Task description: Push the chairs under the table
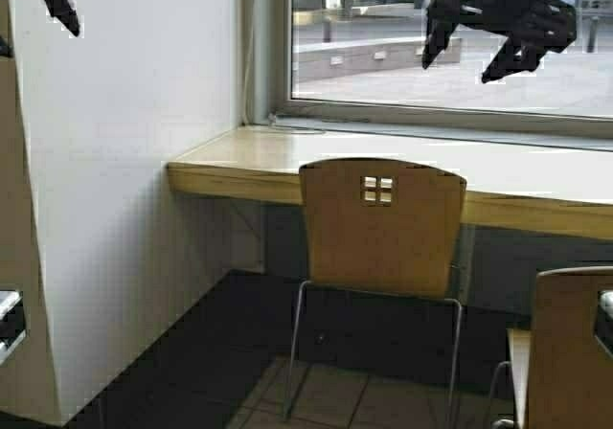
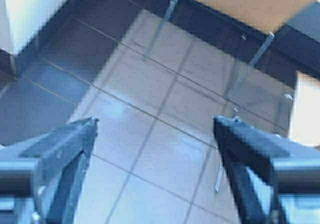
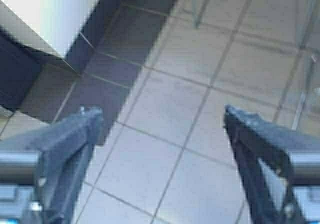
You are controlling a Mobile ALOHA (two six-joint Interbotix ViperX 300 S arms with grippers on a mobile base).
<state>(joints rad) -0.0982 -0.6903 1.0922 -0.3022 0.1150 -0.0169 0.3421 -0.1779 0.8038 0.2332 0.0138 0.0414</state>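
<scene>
Pale tile floor [image 2: 150, 134] and a white wall [image 1: 134, 161] at nine o'clock frame my tabletop [image 1: 517, 175]. Tan chair [image 1: 381, 228], four square holes, sits at it; another chair [image 1: 570, 352] at four o'clock. Left gripper [image 2: 155, 149] and right gripper [image 3: 162, 144] both gape.

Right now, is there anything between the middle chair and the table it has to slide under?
Nothing visible. The chair stands with its backrest against the table edge, and the floor around its legs looks bare. Both grippers, left and right, are open above floor tiles.

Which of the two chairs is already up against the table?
The centre chair: its backrest overlaps the table edge. The chair at bottom right sits farther back, nearer the robot.
</scene>
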